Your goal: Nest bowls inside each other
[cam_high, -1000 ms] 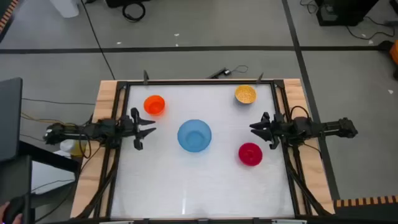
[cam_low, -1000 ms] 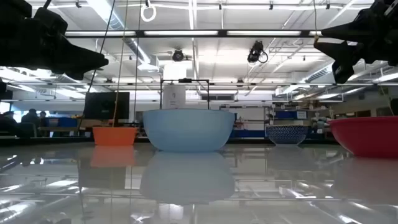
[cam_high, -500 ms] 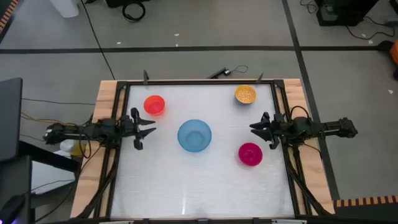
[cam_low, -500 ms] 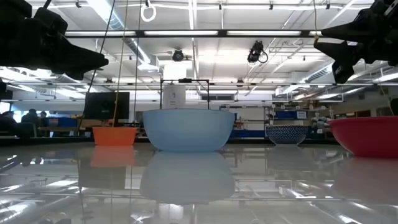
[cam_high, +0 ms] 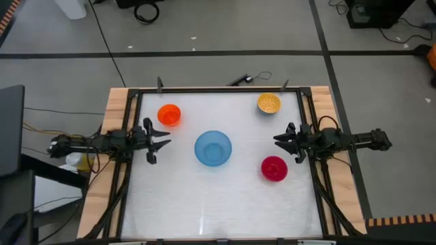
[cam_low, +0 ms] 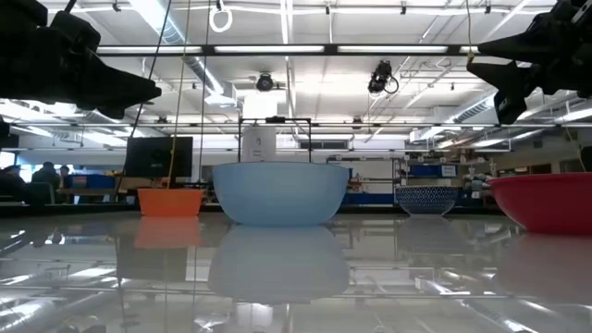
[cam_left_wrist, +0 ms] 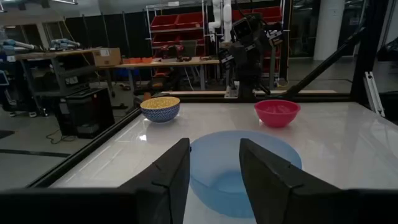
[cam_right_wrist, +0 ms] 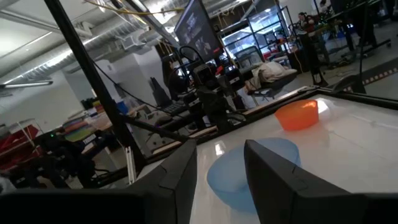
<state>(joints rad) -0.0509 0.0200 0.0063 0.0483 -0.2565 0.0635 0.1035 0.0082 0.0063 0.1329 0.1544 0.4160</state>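
Observation:
Four bowls stand apart on their bases on the white table (cam_high: pixel 204 204). The larger light blue bowl (cam_high: pixel 213 148) is in the middle, the orange bowl (cam_high: pixel 169 114) at the far left, the yellow bowl (cam_high: pixel 269 103), patterned blue outside (cam_left_wrist: pixel 160 109), at the far right, and the red-magenta bowl (cam_high: pixel 274 168) to the near right. My left gripper (cam_high: pixel 162 139) hovers open at the left edge, pointing level at the blue bowl (cam_left_wrist: pixel 214 171). My right gripper (cam_high: pixel 279 141) hovers open at the right edge, facing the blue bowl (cam_right_wrist: pixel 221 177) and the orange bowl (cam_right_wrist: pixel 298 115).
A black frame (cam_high: pixel 218 89) runs round the table, with wooden borders (cam_high: pixel 112 116) outside it. The nearest third of the table holds no objects. People show far off in the room behind (cam_low: pixel 42 174).

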